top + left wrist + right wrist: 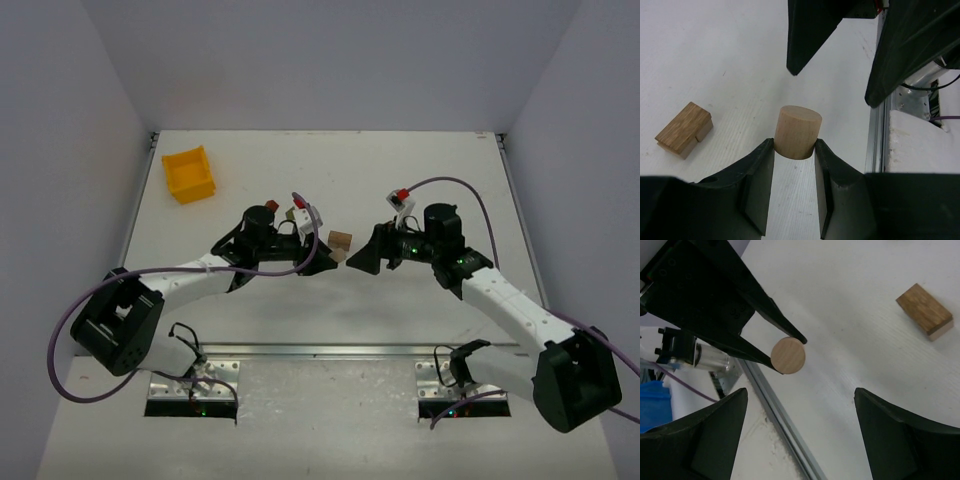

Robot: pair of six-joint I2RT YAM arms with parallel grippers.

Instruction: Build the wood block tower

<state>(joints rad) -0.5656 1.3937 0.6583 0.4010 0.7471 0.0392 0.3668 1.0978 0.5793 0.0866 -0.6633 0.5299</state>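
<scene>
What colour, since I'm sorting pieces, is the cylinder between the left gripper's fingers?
The cylinder is plain pale tan, clearest in left wrist view.

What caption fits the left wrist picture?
Left jaws pinch a wooden cylinder; right jaws hang open opposite; a rectangular block lies aside.

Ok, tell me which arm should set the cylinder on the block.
Right, most likely: the left gripper clamps the cylinder and holds it out to the right one. The right gripper stands open and empty.
</scene>
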